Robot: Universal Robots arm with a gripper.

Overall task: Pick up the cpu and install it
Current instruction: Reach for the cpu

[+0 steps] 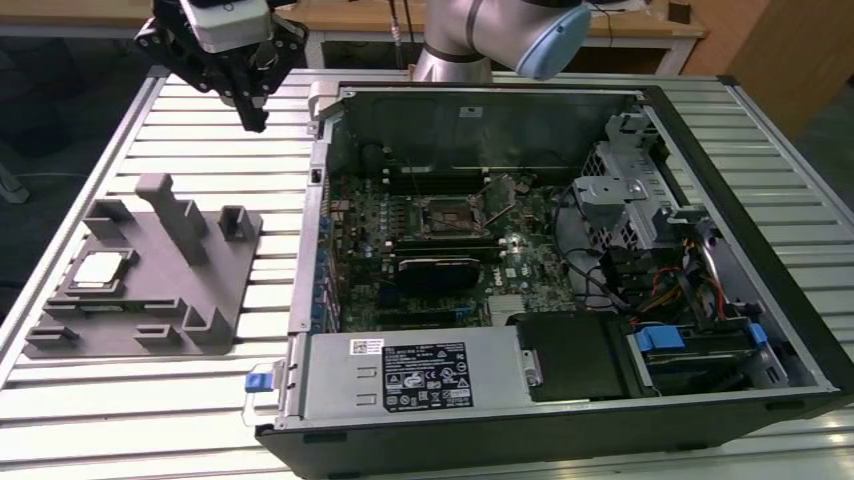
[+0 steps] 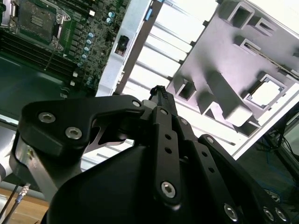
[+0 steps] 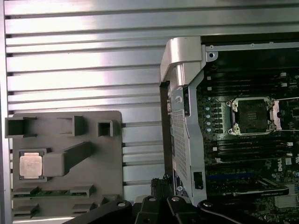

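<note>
1. Pincer (image 1: 252,122): at the upper left of the exterior view, hanging above the slatted metal counter (image 1: 200,150), just outside the far left corner of the open case (image 1: 467,120). Its fingers point down and meet at the tip, closed on nothing. In both wrist views the closed tip (image 2: 159,91) (image 3: 161,179) stands over the bare slats between tray and case.

2. Cpu (image 1: 100,270): lies flat, silver top up, in a square recess of the grey tray (image 1: 154,265), at the middle left of the exterior view. It is well apart from the pincer and nothing touches it. Both wrist views show it seated in the same recess (image 2: 266,91) (image 3: 31,165), beside a long raised block of the tray.

3. Tray: rests on the counter to the left of the case in the exterior view, with upright posts along its far side.

4. Socket (image 1: 454,215): a square frame with a dark centre, on the board (image 1: 400,290) inside the case, near the middle of the exterior view. The first wrist view shows it (image 3: 252,114) with its metal frame around a dark square.

5. Arm (image 1: 494,30): enters at the top centre of the exterior view, behind the case.
</note>
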